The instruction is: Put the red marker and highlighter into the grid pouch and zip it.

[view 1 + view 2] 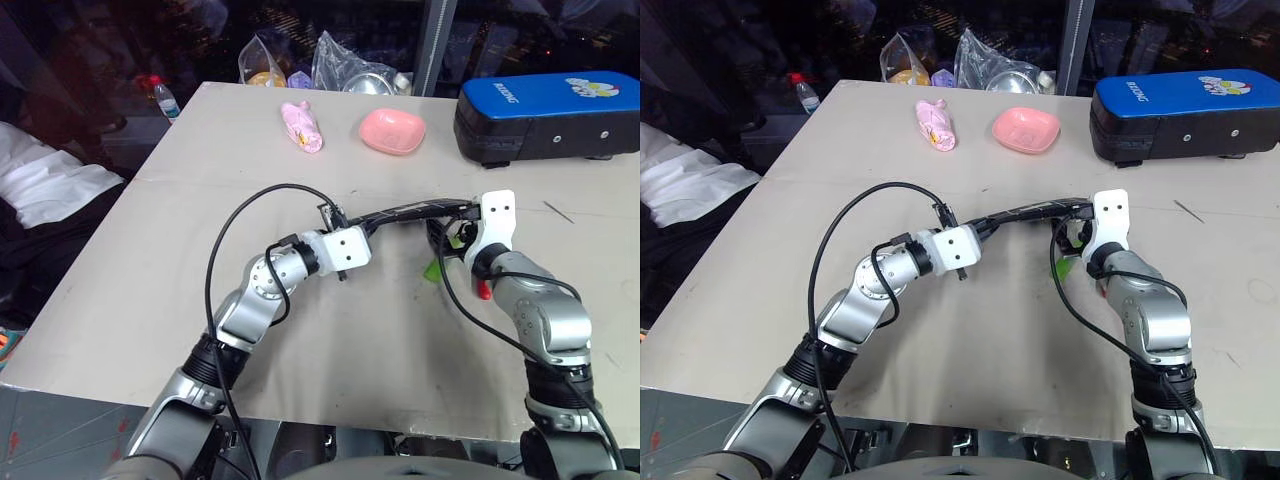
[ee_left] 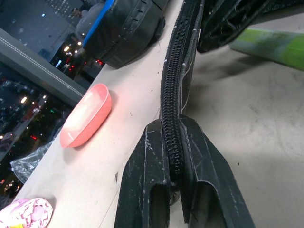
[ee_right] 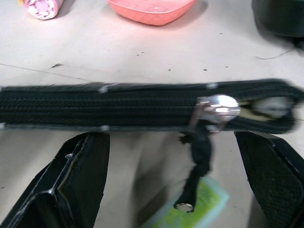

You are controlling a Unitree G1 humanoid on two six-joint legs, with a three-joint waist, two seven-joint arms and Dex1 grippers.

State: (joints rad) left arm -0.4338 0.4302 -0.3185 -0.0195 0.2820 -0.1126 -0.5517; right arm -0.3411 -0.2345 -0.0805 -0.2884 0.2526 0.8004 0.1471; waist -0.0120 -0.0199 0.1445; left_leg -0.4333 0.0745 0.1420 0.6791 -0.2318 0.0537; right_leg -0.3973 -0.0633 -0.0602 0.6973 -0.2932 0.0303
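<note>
The grid pouch (image 1: 410,212) hangs edge-on above the table, seen as a black strip with its zipper uppermost. My left gripper (image 2: 173,166) is shut on the zipper edge at the pouch's left end. At the other end my right gripper (image 3: 173,137) stands open, its fingers (image 3: 85,166) on either side of the dangling zipper pull (image 3: 216,107) and just below the pouch. The light-green highlighter (image 2: 270,45) lies on the table under the pouch. A red tip of the red marker (image 1: 484,291) shows beside my right wrist; the rest is hidden.
A big blue-and-black case (image 1: 550,115) stands at the back right. A pink dish (image 1: 392,131) and a pink wrapped item (image 1: 302,126) lie behind the pouch. Plastic bags (image 1: 345,70) and a bottle (image 1: 165,97) sit at the table's far edge.
</note>
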